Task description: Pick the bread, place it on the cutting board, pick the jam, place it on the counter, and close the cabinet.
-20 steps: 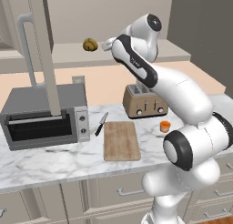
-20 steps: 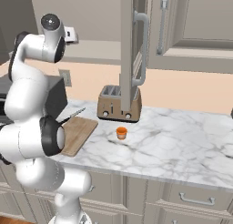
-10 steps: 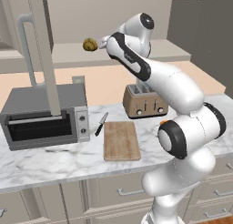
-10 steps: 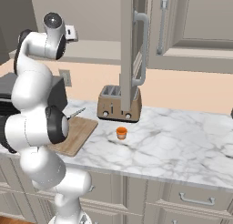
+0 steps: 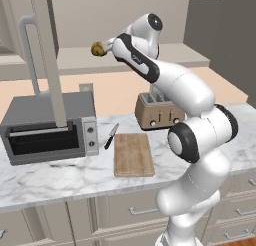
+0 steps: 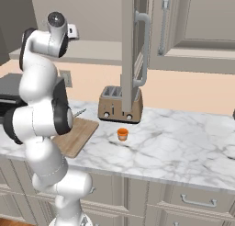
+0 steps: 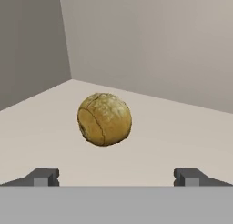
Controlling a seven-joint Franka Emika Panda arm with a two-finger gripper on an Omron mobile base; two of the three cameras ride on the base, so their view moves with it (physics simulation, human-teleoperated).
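Arm (image 5: 180, 90): glossy white rounded segments, dark grey-black bands at joints. Bulbous white links stack down to the base. End effector (image 7: 116, 177): two small dark grey fingertips.

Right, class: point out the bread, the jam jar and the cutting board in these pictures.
bread (image 7: 104, 119), hand view, middle of its crust.
jam jar (image 6: 122, 134), right base view, its orange side.
cutting board (image 5: 133, 154), left base view, centre of the bare wooden top.

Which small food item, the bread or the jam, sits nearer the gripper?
The bread, on the cabinet shelf just ahead of the open gripper; the jam stands down on the counter.
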